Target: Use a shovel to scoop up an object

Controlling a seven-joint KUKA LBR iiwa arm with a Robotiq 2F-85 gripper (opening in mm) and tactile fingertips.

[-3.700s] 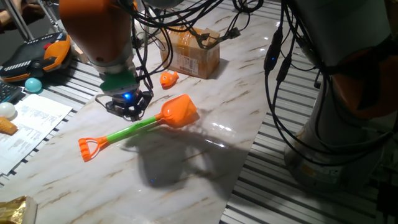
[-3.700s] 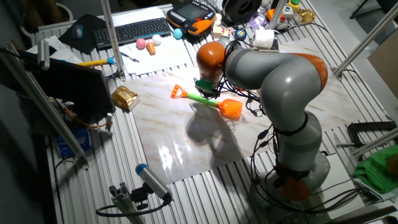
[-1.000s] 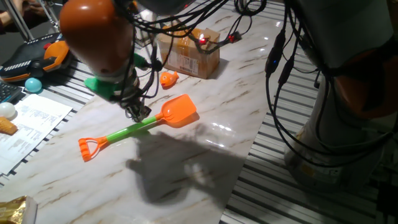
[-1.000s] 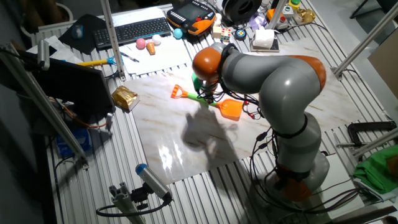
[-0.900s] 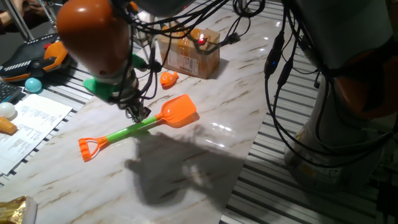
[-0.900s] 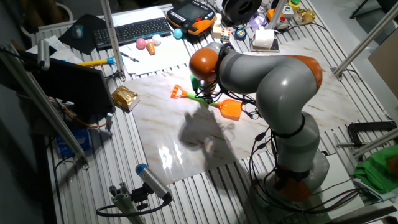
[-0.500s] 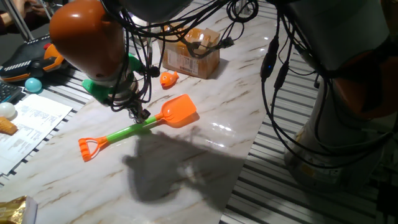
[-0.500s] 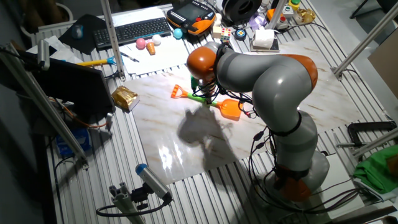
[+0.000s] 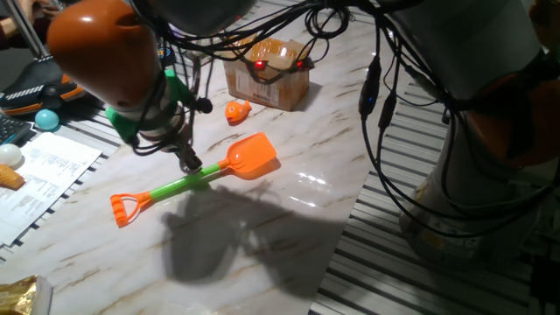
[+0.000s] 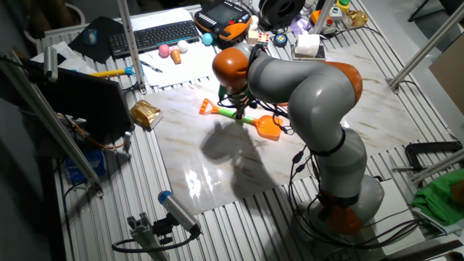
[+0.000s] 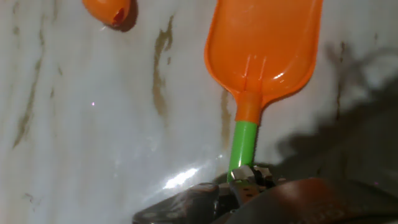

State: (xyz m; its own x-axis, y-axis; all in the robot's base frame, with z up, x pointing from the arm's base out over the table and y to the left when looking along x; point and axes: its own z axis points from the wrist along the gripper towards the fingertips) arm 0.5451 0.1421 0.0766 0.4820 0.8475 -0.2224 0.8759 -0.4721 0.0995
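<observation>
Hand view crops the object point(image 11: 111, 10); the claw point(image 11: 244, 177) is shut above the shovel's shaft.

A marbled white table point(image 9: 289, 219) carries the shovel point(image 9: 197, 179), the small orange object point(image 9: 237, 110) and a cardboard box point(image 9: 267, 74)

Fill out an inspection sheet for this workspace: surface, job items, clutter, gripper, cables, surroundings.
Surface: marble-patterned table, glossy, with the arm's shadow on it.
Job's things: shovel lying flat, blade empty; orange fish toy apart from the blade, beside the box.
Clutter: cardboard box at the far edge.
Gripper: gripper down at the green shaft near the blade; it is closed.
Cables: black cables hang from the arm over the table's edge.
Surroundings: papers, keyboard, small balls.
</observation>
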